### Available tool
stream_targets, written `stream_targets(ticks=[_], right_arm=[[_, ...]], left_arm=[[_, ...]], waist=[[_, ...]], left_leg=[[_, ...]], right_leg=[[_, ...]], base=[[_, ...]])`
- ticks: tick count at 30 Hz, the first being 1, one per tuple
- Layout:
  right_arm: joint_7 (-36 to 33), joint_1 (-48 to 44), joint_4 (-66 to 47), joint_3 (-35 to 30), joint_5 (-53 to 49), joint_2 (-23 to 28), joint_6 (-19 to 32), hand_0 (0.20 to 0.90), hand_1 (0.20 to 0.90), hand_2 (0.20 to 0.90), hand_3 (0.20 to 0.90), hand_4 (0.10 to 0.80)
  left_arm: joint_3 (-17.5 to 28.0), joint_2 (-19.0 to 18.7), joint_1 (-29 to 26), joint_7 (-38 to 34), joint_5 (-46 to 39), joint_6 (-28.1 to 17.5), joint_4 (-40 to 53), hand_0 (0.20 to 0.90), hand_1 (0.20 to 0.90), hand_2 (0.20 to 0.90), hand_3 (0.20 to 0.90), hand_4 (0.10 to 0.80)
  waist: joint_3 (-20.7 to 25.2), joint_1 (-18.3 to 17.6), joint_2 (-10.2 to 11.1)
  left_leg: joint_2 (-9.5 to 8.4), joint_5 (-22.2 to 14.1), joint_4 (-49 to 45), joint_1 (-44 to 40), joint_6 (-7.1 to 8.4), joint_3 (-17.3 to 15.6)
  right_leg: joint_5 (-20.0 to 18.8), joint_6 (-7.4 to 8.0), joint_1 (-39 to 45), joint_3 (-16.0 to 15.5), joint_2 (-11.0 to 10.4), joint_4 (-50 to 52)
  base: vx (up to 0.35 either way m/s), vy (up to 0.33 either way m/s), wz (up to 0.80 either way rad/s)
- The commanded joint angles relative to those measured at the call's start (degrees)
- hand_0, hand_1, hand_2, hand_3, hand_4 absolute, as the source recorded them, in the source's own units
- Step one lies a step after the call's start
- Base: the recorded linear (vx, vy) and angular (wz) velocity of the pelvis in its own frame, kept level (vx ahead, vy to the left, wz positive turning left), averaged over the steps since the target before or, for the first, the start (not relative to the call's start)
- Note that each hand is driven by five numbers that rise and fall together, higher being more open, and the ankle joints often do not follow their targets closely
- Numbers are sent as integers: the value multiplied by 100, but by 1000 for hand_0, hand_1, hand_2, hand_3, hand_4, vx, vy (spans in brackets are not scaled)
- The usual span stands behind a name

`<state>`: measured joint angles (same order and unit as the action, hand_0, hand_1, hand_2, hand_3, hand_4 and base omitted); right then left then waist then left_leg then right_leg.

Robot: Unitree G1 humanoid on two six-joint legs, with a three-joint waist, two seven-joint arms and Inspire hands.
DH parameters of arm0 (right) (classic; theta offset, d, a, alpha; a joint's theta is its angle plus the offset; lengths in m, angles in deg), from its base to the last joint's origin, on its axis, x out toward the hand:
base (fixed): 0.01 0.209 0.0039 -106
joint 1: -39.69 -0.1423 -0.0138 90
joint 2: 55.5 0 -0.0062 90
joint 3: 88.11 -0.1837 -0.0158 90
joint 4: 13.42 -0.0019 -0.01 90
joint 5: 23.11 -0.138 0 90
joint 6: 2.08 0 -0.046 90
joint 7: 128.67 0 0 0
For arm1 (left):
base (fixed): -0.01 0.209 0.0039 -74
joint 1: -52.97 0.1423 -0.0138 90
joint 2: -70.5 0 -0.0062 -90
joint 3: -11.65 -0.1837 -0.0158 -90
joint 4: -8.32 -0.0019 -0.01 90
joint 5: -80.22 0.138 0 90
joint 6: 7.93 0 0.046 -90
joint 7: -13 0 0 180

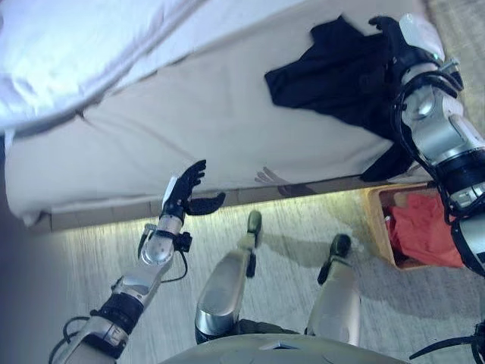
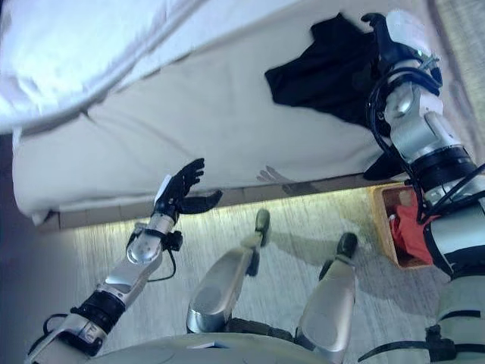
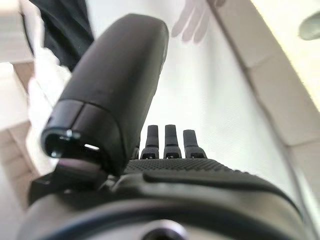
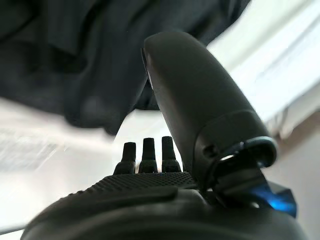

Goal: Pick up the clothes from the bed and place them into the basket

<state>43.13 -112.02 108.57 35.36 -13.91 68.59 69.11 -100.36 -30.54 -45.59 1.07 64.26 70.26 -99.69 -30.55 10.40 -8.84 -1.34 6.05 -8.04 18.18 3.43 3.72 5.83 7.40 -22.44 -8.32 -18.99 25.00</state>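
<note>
A black garment (image 1: 333,72) lies crumpled on the beige bed (image 1: 189,129) at its right end, partly draped over the edge. My right hand (image 1: 392,39) hovers over the garment's right side. In the right wrist view this hand (image 4: 150,192) is open, its fingers straight, with the black garment (image 4: 75,60) just beyond them. My left hand (image 1: 188,191) is open over the bed's near edge, its fingers above the sheet, holding nothing. A wooden basket (image 1: 377,220) stands on the floor at the lower right with red clothing (image 1: 424,227) in it.
A white duvet (image 1: 83,53) covers the bed's far left part. Grey floor (image 1: 98,250) runs along the bed's near edge between me and the basket.
</note>
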Motion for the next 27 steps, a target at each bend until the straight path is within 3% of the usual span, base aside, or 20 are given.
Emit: stream_targets(ticks=[1,5,14,15,16,17,18,19,20,27], right_arm=[[-354,-935,-118,353,352,175,-128,900,900,900,900,800],[-183,-907,145,428,588,176,-355,900,900,900,900,800],[804,-1332,1516,1352,1114,450,-974,900,900,900,900,800],[1026,-1447,1658,1545,1216,523,-1011,865,865,865,859,759],[1174,-1520,1749,1658,1250,571,-1064,493,493,493,425,325],[1168,-1545,1782,1698,1140,597,-1105,493,493,493,425,325],[1177,-1509,1790,1734,1074,602,-1160,300,300,300,200,100],[1194,-1598,1789,1736,1072,635,-1197,300,300,300,200,100],[1157,-1517,1860,1668,1140,621,-1157,300,300,300,200,100],[764,-1676,2252,1540,860,816,-921,300,300,300,200,100]], left_arm=[[235,-459,238,-116,-185,-596,1011,900,900,900,900,800],[254,-574,278,-203,-205,-605,1252,900,900,900,900,800],[322,-854,283,-284,-297,-666,1558,900,900,900,900,800],[358,-892,331,-245,-324,-664,1587,900,900,900,900,800],[380,-934,371,-220,-337,-694,1602,900,900,900,900,800],[395,-972,396,-210,-361,-704,1623,900,900,900,900,800],[393,-990,499,-191,-381,-722,1630,900,900,900,900,800],[449,-990,480,-188,-365,-714,1665,900,900,900,900,800],[447,-993,593,-162,-370,-731,1668,900,900,900,900,800],[585,-1063,818,-32,-380,-744,1757,900,900,900,900,800]], waist=[[76,157,117],[76,237,141],[76,356,68],[76,369,51],[76,381,38],[76,391,31],[76,403,18],[76,402,20],[76,411,4],[76,454,24]], left_leg=[[92,-743,-1100,534,-145,371],[27,-909,-1569,1109,-218,417],[-132,-1347,-2652,2130,-457,341],[-143,-1401,-2795,2220,-469,305],[-160,-1445,-2931,2308,-480,298],[-164,-1461,-2978,2337,-491,294],[-152,-1631,-3032,2192,-496,269],[-153,-1492,-3032,2352,-513,275],[-151,-1656,-3107,2211,-501,272],[-114,-1686,-3170,2164,-512,251]], right_leg=[[-117,-336,-254,-34,122,369],[-59,-356,-731,-27,138,710],[141,-418,-1587,41,156,1561],[185,-437,-1661,57,146,1681],[206,-443,-1729,62,134,1777],[222,-448,-1757,64,125,1829],[383,-408,-1652,125,141,1929],[264,-464,-1785,88,137,1909],[418,-424,-1680,146,151,2018],[503,-474,-1620,89,157,2128]], base=[[-10,-21,27],[-5,-12,17],[-18,-7,0],[-23,-10,-5],[-23,-20,-3],[54,-38,-2],[0,0,0],[68,-22,2],[0,0,0],[4,-14,-3]])
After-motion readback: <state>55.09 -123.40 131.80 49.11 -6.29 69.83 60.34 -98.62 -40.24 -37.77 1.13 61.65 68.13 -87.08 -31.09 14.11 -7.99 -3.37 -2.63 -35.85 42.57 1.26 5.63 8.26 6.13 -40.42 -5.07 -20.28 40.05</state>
